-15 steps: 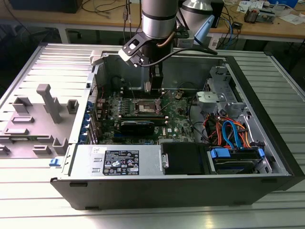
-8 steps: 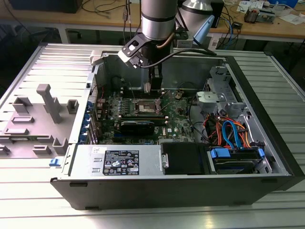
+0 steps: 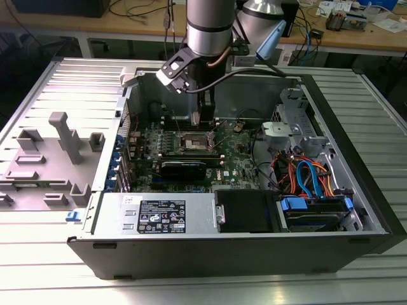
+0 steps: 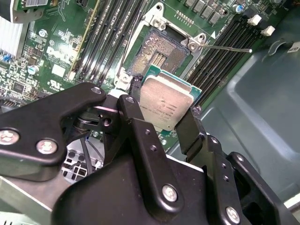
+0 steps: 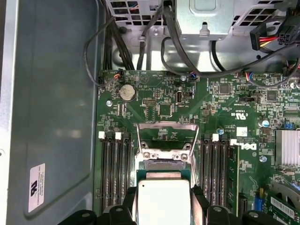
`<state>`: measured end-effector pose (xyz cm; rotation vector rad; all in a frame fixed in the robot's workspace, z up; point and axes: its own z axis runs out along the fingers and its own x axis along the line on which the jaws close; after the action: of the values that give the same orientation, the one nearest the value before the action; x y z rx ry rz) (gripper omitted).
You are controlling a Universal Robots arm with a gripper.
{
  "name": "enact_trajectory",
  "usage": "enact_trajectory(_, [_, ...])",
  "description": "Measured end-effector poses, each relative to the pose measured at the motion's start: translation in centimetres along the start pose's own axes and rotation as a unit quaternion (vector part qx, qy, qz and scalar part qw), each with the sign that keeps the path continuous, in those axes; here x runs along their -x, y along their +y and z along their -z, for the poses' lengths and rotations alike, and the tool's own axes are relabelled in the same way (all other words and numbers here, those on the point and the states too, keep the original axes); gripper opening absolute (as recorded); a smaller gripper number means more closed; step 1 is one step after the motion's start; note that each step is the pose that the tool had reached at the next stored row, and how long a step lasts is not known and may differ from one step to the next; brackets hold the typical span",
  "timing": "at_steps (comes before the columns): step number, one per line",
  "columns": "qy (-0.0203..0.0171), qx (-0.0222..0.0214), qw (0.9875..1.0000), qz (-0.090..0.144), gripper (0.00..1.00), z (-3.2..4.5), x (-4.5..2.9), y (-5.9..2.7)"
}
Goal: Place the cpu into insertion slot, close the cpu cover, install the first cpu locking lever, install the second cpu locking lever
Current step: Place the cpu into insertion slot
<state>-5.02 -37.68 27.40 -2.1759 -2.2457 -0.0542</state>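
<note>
Gripping the cpu (image 4: 166, 105) by two opposite edges, the fingers (image 4: 190, 129) of the gripper (image 4: 165, 101) are about half open on the chip, whose dull metal top faces the camera in both wrist views. The chip hangs over the green circuit board (image 5: 187, 108) at the near edge of the open socket (image 4: 159, 54), whose bed of contacts lies bare. Whether the chip touches the socket's frame cannot be told. In the first wrist view the cpu cover (image 5: 166, 125), a silvery frame with a square window, stands tilted up on the far side of the socket from the chip. A thin wire lever (image 4: 229, 48) sticks out from one socket corner across the black memory slots (image 4: 220, 63), which run along both sides of the socket. In the exterior view the arm (image 3: 206, 25) reaches straight down into the open computer case (image 3: 356, 159), which lies on its side on the ribbed counter (image 3: 191, 289).
</note>
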Motion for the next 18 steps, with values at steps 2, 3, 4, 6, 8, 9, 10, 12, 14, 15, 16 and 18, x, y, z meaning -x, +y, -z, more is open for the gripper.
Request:
enact_trajectory(2, [0.0000, 0.0000, 1.0000, 0.000, 0.55, -0.17, 0.01, -0.02])
enact_trajectory(3, [0.0000, 0.0000, 1.0000, 0.000, 0.55, -0.29, 0.01, -0.04])
enact_trajectory(4, [0.0000, 0.0000, 1.0000, 0.000, 0.55, -0.42, 0.01, -0.05])
enact_trajectory(6, [0.0000, 0.0000, 1.0000, 0.000, 0.55, -0.64, 0.02, -0.05])
enact_trajectory(8, [-0.0001, 0.0000, 1.0000, 0.000, 0.55, -0.69, 0.03, -0.06])
enact_trajectory(9, [-0.0001, 0.0000, 1.0000, 0.000, 0.55, -0.70, 0.02, -0.06])
enact_trajectory(10, [0.0000, 0.0000, 1.0000, 0.000, 0.55, -0.71, 0.02, -0.06])
enact_trajectory(12, [0.0001, 0.0001, 1.0000, 0.000, 0.55, -0.77, 0.01, -0.05])
enact_trajectory(14, [0.0000, 0.0000, 1.0000, 0.000, 0.55, -0.98, 0.01, -0.06])
enact_trajectory(15, [-0.0001, 0.0000, 1.0000, 0.000, 0.55, -1.17, -0.06, -0.07])
enact_trajectory(16, [-0.0001, 0.0001, 1.0000, -0.001, 0.55, -1.36, -0.11, -0.07])
enact_trajectory(18, [-0.0003, 0.0002, 1.0000, -0.005, 0.55, -1.99, -0.13, -0.10])
